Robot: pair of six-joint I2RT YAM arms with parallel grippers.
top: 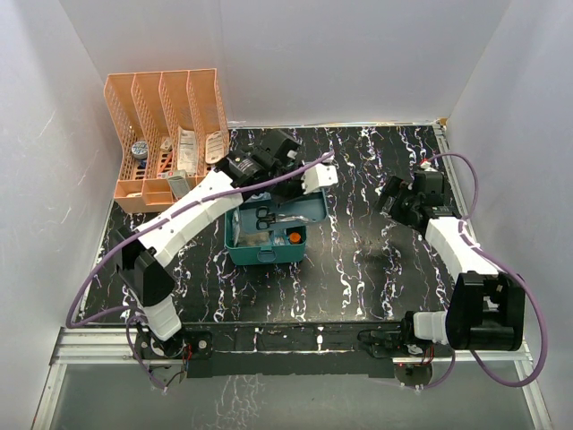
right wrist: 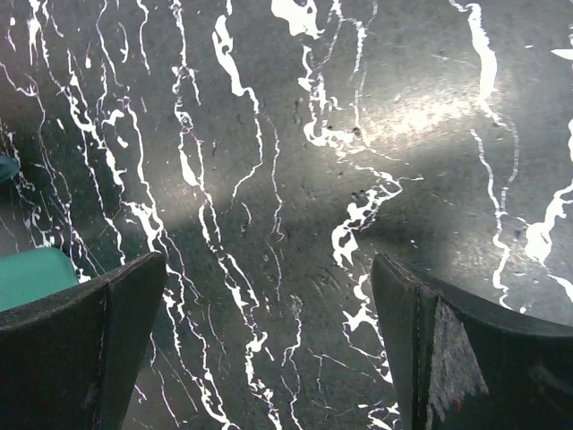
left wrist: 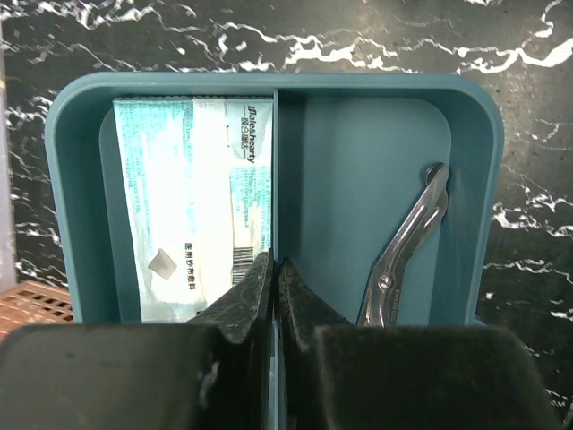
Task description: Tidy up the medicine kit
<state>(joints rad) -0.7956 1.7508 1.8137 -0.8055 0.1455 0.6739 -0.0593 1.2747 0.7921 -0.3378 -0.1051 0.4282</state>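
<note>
The black, white-veined desk [top: 358, 269] carries an orange slotted rack [top: 166, 107] at its far left corner. Its slots hold several pale packets [top: 188, 148] and a round tin [top: 141, 148]. Any print on them is too small to read from above.

The medicine kit [top: 269, 255], a teal box with rounded corners, lies open left of the desk's middle, near the rack's front right corner and under the left arm's wrist.

The left hand [left wrist: 276, 287] holds the kit's divided tray [left wrist: 358, 161] up over the box, gripping it by the partition. Its two fingers are closed on the thin partition between them. The right hand [right wrist: 269, 340] hangs over bare desk well to the right of the kit, fingers spread wide and empty.

In the left wrist view, the tray's left compartment holds a flat white-and-teal packet [left wrist: 192, 206]. It bears a barcode, Chinese characters and Latin lettering that seems to end in "hearty", though the print is not sharp. The right compartment holds metal scissors [left wrist: 403, 251], their blades leaning against the right wall. From above, a small orange object [top: 293, 238] also shows inside the kit.
</note>
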